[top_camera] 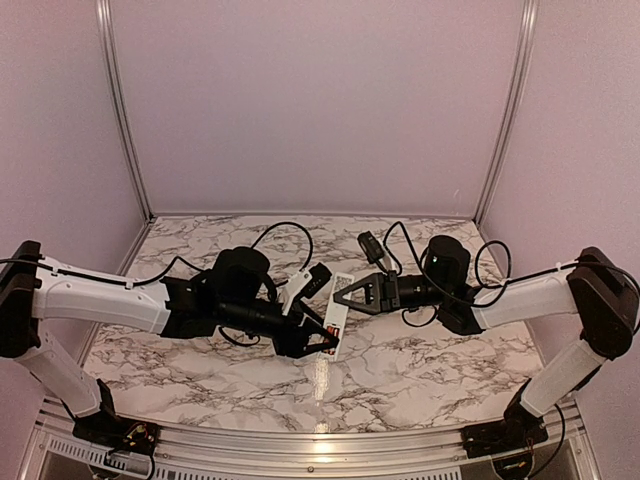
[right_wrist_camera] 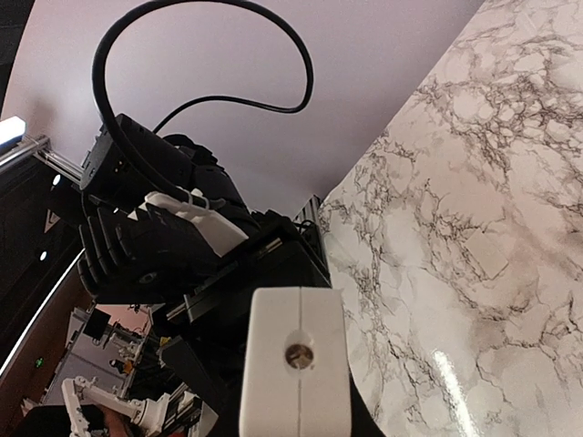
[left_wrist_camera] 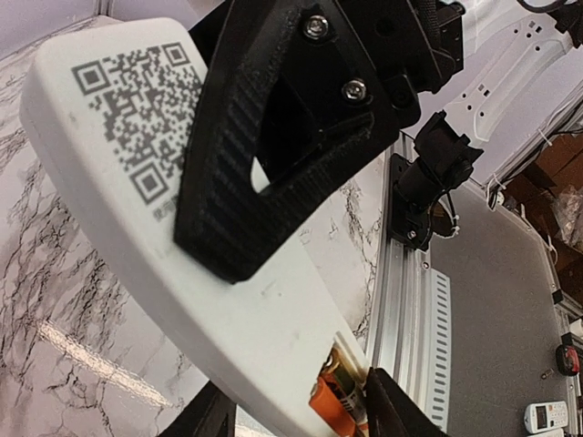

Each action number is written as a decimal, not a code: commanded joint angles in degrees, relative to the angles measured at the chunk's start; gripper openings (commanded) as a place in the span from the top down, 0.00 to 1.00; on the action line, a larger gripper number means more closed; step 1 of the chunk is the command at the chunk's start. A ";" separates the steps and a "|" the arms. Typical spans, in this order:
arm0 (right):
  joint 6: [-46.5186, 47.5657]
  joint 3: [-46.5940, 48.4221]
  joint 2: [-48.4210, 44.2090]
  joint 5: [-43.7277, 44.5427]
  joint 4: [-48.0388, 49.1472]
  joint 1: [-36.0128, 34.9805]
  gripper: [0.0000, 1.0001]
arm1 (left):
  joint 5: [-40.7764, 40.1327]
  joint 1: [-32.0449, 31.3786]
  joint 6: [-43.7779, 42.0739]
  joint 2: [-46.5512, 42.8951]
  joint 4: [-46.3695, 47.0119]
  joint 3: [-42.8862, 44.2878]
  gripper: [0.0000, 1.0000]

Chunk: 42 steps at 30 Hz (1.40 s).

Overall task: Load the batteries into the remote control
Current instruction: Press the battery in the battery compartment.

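The remote control (top_camera: 336, 322) is a white bar held off the table between both grippers. My left gripper (top_camera: 318, 340) is shut on its lower end and my right gripper (top_camera: 345, 295) is shut on its upper end. In the left wrist view the remote's back (left_wrist_camera: 118, 164) shows a QR code, with the right gripper's black finger (left_wrist_camera: 246, 137) lying across it. At its lower end the compartment is open, and an orange-copper battery (left_wrist_camera: 330, 401) lies in it between my left fingers (left_wrist_camera: 392, 410). The right wrist view shows the remote's end face (right_wrist_camera: 296, 364).
The marble table (top_camera: 420, 370) is walled at the back and sides. An aluminium rail (top_camera: 300, 445) runs along the front edge and also shows in the left wrist view (left_wrist_camera: 401, 300). Black cables (top_camera: 290, 232) loop above both wrists. A small white device (left_wrist_camera: 547, 417) lies off the table.
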<state>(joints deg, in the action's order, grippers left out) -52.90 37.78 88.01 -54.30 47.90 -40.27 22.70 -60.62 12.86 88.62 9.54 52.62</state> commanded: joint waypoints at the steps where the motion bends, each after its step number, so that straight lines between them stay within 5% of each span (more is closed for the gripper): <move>1: -2.19 1.28 -1.34 0.54 0.76 -0.60 1.00 | -1.94 0.50 -2.02 1.96 -1.65 1.64 0.49; 9: -1.37 1.48 -1.49 0.60 -0.56 0.28 1.00 | -4.23 0.89 -0.89 1.42 -1.33 1.00 0.65; 14: 0.05 0.90 -1.53 0.83 -2.90 2.69 1.00 | -2.73 2.97 -1.31 -0.03 -3.83 1.63 0.30; 17: 1.34 -0.45 -1.99 1.26 -4.50 5.19 1.00 | -2.83 5.58 -4.00 -2.48 -7.92 1.45 0.19; 21: 4.52 -1.30 -2.78 2.34 -8.34 7.97 1.00 | -7.98 9.07 -10.80 -3.62 -22.01 3.39 0.12; 28: 7.34 -1.56 -2.54 2.64 -10.64 10.82 1.00 | -19.64 11.40 -21.44 -1.16 -37.16 7.32 0.15; 34: 6.90 -1.93 -0.77 3.11 -9.38 11.19 1.00 | -16.56 11.60 -22.98 -1.26 -31.50 6.29 0.19; 36: 5.10 -2.54 0.26 3.62 -7.12 11.20 1.00 | -12.93 10.27 -19.69 -1.50 -25.50 5.54 0.19; 42: 1.63 -3.72 1.35 7.52 -3.38 10.38 1.00 | -18.61 1.44 -9.32 1.20 -12.19 9.07 0.15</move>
<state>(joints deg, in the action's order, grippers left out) -48.80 34.41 88.82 -49.98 40.53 -29.61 6.07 -54.46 -3.60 87.11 -13.13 58.59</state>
